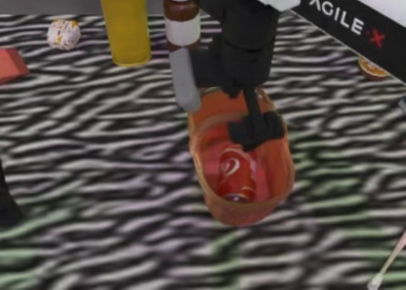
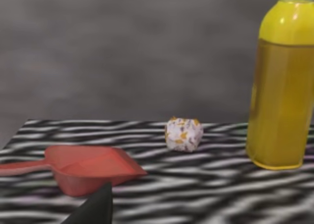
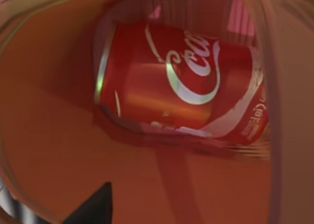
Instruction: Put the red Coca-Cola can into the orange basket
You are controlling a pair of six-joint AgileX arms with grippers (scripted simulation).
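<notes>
The red Coca-Cola can [image 1: 236, 172] lies on its side on the floor of the orange basket [image 1: 282, 169], near the basket's front end. My right gripper [image 1: 255, 130] hangs open just above the basket's rear half, apart from the can. In the right wrist view the can [image 3: 181, 82] fills the upper middle inside the open basket, and only one dark fingertip [image 3: 100, 204] shows. My left arm [image 1: 6, 204] is parked at the table's left edge, its gripper open, with one fingertip [image 2: 98, 207] visible.
A tall yellow bottle [image 1: 125, 23] and a brown-and-white bottle [image 1: 182, 20] stand behind the basket. A red scoop [image 1: 9, 63] and a speckled white cube [image 1: 63, 34] sit at the back left. An orange item [image 1: 371, 68] lies at the right, and a thin stick [image 1: 387, 264] at the front right.
</notes>
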